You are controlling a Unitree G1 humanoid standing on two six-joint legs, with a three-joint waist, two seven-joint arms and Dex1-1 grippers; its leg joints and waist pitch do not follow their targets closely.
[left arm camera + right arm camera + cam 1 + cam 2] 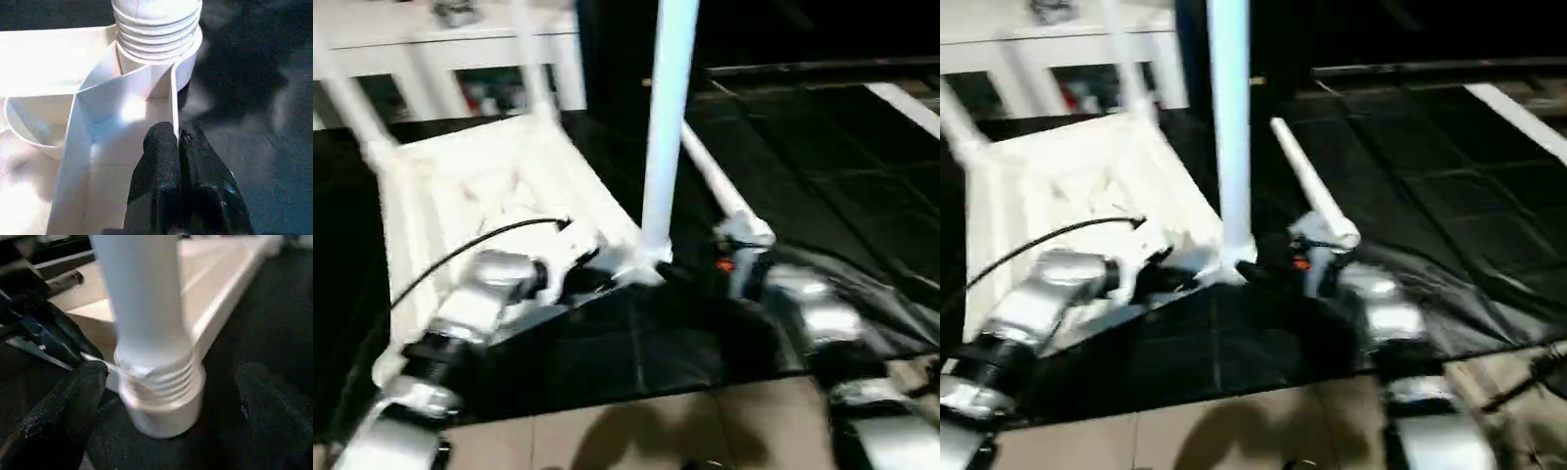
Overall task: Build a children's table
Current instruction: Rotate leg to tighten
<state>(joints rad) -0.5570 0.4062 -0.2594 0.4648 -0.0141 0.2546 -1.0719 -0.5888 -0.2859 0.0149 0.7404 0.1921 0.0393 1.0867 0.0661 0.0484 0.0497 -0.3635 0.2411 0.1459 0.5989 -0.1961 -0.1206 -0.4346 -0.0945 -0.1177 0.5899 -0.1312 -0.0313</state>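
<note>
Landmark: near corner socket (164, 401) of the upturned table top (480, 186), which lies ribbed side up on the black mat (822, 186).

Nearest: tan floor tiles (636, 431) at the mat's front edge; silver forearms on either side.

Left gripper (178, 147): at the rim wall just beside the socket, jaws pressed narrow onto the thin white rib of the table top, pinching it.

Right gripper (171, 396): on the other side of the socket, jaws spread wide, one black finger (63, 416) on each side of the leg's base; neither appears to touch it, though the view is soft.

Upright leg (668, 127): standing in the socket, several threads showing above the collar.

Loose leg (710, 181): lying on the mat just beyond the socket, its collared end beside the right gripper.

Far corners of the table top: two more legs (352, 108) rising there.

Farthest: white cabinet (440, 49) behind the table top.
</note>
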